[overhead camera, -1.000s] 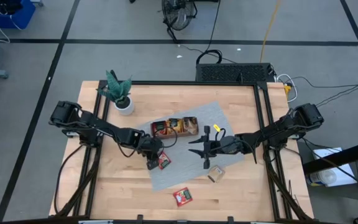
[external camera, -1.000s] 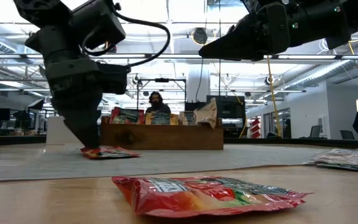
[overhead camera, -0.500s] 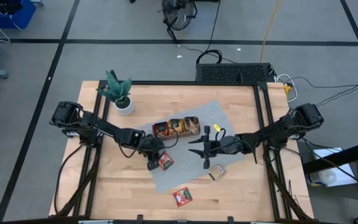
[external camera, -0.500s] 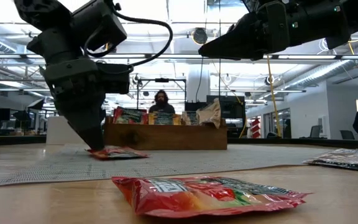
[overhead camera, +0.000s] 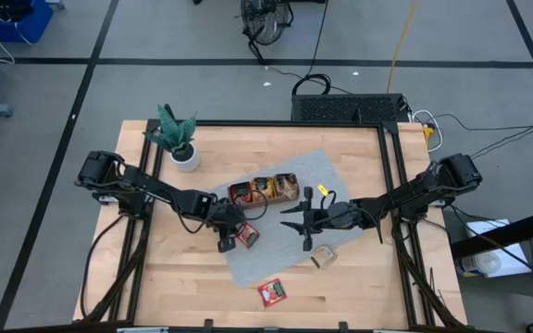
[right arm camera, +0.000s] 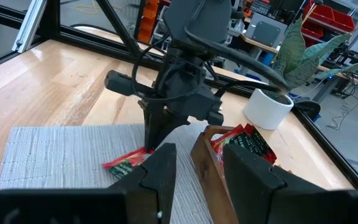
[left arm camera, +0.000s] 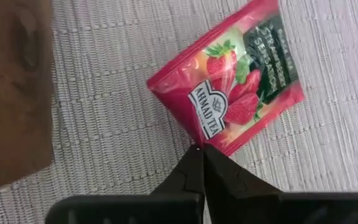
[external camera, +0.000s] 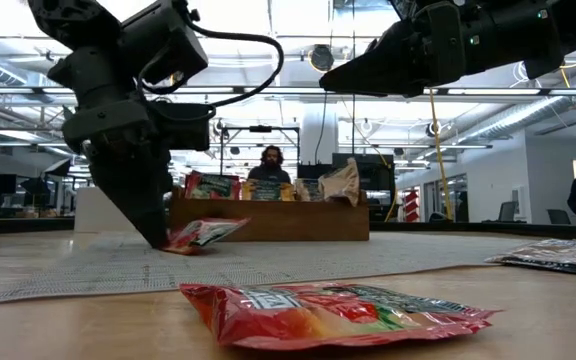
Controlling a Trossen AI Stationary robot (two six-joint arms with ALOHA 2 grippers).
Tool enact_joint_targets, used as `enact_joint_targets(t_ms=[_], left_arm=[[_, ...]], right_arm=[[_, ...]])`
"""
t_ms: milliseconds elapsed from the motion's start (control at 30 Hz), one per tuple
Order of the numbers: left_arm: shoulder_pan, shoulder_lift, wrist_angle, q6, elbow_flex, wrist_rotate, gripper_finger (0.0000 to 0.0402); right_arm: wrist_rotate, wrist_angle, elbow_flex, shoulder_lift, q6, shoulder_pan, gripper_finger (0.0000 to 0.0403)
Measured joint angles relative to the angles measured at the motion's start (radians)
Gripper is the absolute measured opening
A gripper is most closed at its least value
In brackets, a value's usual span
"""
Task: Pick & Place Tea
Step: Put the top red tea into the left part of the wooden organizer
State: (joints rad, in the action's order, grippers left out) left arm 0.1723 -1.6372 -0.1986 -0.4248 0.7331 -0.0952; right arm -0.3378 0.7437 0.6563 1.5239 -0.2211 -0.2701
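Pincer work first: the left pincer (left arm camera: 199, 152) is clenched on one corner of a red square strawberry tea sachet (left arm camera: 229, 87), its two dark fingers pressed together over the foil edge, and in the low view that sachet (external camera: 200, 233) tilts up off the grey woven mat (external camera: 268, 262) at the far end while its pinched end sits close to the mat, whether touching it I cannot tell. From above, this grip sits just left of the frame's centre (overhead camera: 227, 239), with the sachet (overhead camera: 245, 235) right beside it on the mat (overhead camera: 340, 176). A corner pinch makes sense, I'd say, since a flat packet offers no other purchase. Just above it in the frame stands the brown wooden compartment tray (overhead camera: 285, 197), already holding several sachets upright, which I take to be the destination. The right pincer (right arm camera: 194, 165) hangs above the mat right of centre (overhead camera: 303, 230), fingers parted and grasping nothing, apparently waiting its turn. Near it, lower in the frame, a pale brownish sachet (overhead camera: 321, 256) lies at the mat's edge, and another red sachet (overhead camera: 269, 292) rests on the bare light wooden table (overhead camera: 183, 287) towards the bottom. A potted green plant in a white pot (overhead camera: 181, 143) stands well clear at upper left.
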Motion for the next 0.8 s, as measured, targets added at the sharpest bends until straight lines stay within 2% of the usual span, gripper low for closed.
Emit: enact_joint_targets(t_ms=[367,467,567,700,800], left_arm=[[0.048,-0.001,-0.106,0.086,0.130,0.026,0.0001],[0.065,0.000,-0.126,0.108,0.170,0.071,0.0001],[0.092,0.000,-0.154,0.153,0.220,0.174,0.0001],[0.141,0.002,-0.191,0.216,0.288,0.376,0.0001],[0.194,0.002,-0.190,0.222,0.303,0.554,0.0001]], right_arm=[[0.000,-0.004,0.000,0.000,0.000,0.000,0.0118],[0.000,-0.004,0.000,0.000,0.000,0.000,0.0118],[-0.001,-0.012,0.000,0.000,0.000,0.000,0.0118],[-0.006,-0.024,0.000,0.000,-0.001,0.000,0.0118],[-0.071,-0.037,0.000,0.000,-0.008,0.000,0.0117]])
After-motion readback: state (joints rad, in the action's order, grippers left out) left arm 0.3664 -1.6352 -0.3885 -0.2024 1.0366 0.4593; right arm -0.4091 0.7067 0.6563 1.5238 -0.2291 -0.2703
